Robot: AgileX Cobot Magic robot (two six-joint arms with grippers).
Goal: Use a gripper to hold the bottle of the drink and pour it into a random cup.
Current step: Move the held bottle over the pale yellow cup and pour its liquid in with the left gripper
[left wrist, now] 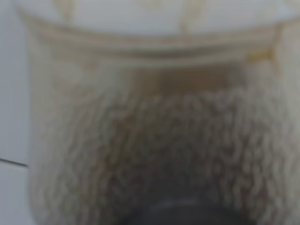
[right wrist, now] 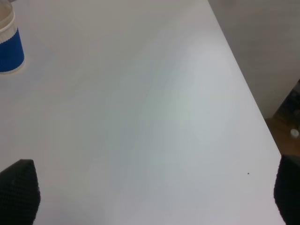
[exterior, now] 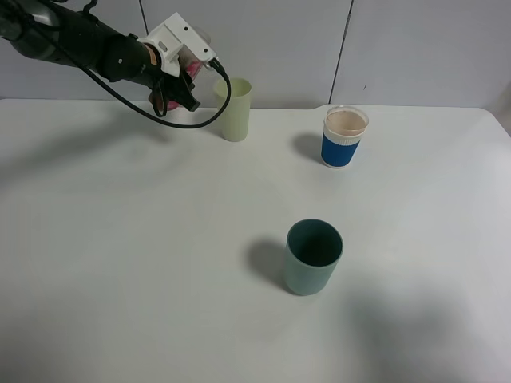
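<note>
- The left claw [exterior: 180, 89] is raised over the back left of the white counter [exterior: 160, 263]. It is clamped shut on the bottle [exterior: 191, 70].
- From the high camera only parts of the bottle show: pink label on both sides of the black fingers, and its clear end behind the arm's white block [exterior: 180, 40]. I cannot tell how far the bottle is tipped.
- The bottle hangs clear of the counter, just beside the rim of the pale yellow-green cup [exterior: 235, 112], on the side nearer the arm.
- The yellow-green cup stands upright at the back of the counter, close to the wall.
- The left wrist camera is filled by a blurred close view of the bottle [left wrist: 154, 140]: clear plastic with foamy brownish drink behind it.
- The right claw [right wrist: 152, 192] hangs over bare counter [right wrist: 154, 108] near its right edge. Its two black pads [right wrist: 19, 193] are spread wide apart and grip nothing.
- A blue-sleeved cup [exterior: 344, 138] stands upright, well to the right of the yellow-green one. The right wrist camera catches it too [right wrist: 8, 47].
- A dark teal cup [exterior: 312, 258] stands upright nearer the front, well apart from the other two.
</note>
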